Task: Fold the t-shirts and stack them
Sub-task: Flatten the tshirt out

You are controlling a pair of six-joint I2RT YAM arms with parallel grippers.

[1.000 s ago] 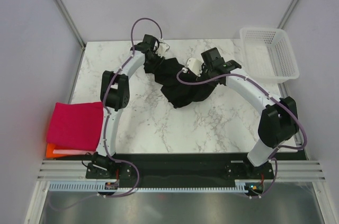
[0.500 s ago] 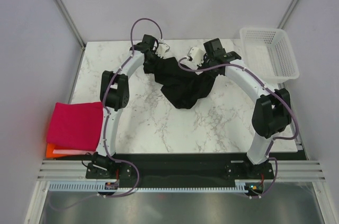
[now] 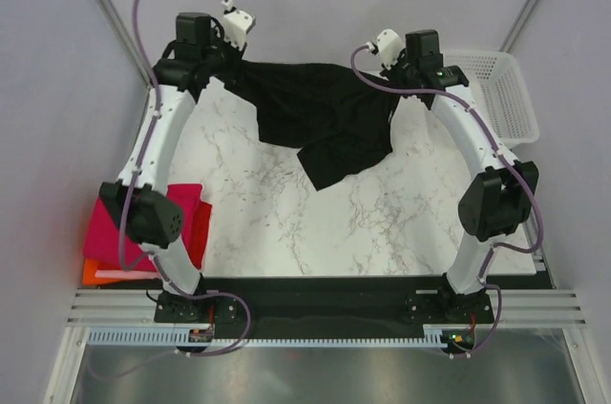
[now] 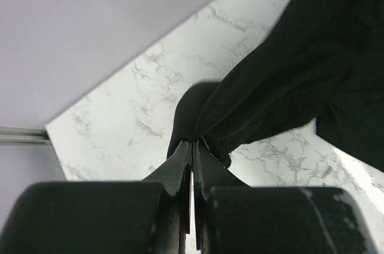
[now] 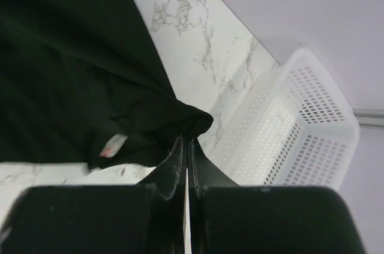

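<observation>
Nearest the arm bases, at the table's (image 3: 286,232) left edge, lies the folded stack, magenta-pink shirt (image 3: 95,237) on top, a red one (image 3: 200,232) showing at its right side and an orange one (image 3: 90,273) peeking out underneath; the left arm's elbow now hangs over this stack, whereas a second ago it stood farther in; back then both arms crouched low over the middle of the marble with the black t-shirt (image 3: 325,117) bunched in a heap between them, and now they are raised and spread wide, so the shirt is drawn out between them above the far half of the table; its long axis runs left to right, the upper edge pulled taut, the rest sagging toward the near side and ending in a drooping corner; whether that corner touches the marble I cannot tell; the left gripper (image 3: 225,56) at the far left has its fingers pressed together on a fold of the cloth, and the right gripper (image 3: 408,89) pinches the opposite end, a small pale label (image 5: 113,145) showing nearby; the white mesh basket (image 3: 511,108) stands at the far right corner, just beside the right gripper, the shirt outside it.
</observation>
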